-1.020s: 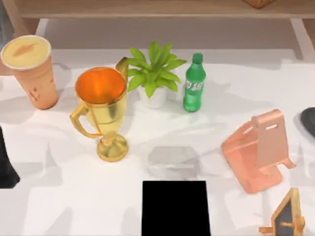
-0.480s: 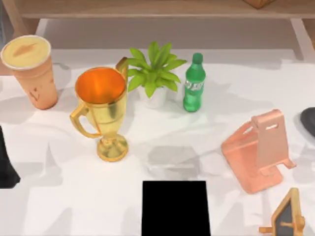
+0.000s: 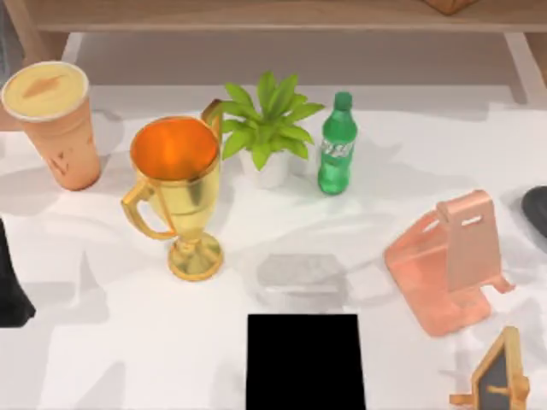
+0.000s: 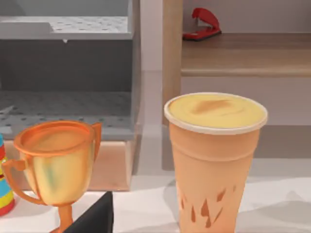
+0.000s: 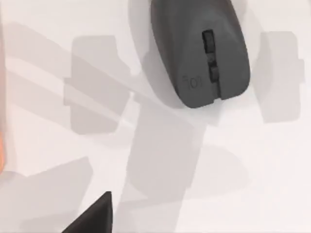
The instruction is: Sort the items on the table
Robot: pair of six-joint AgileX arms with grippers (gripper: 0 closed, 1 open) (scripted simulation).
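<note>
— Left gripper [image 4: 92, 219]: where is it placed?
— It is seen by the table's [image 3: 111, 359] left edge, turned toward the orange cup [image 3: 53, 120], which is stood at the far left. How wide it is set cannot be told.
— And the right gripper [image 5: 92, 217]?
— It is held above the grey mouse [image 5: 199, 53], which is laid at the right edge. Its width cannot be told either.
</note>
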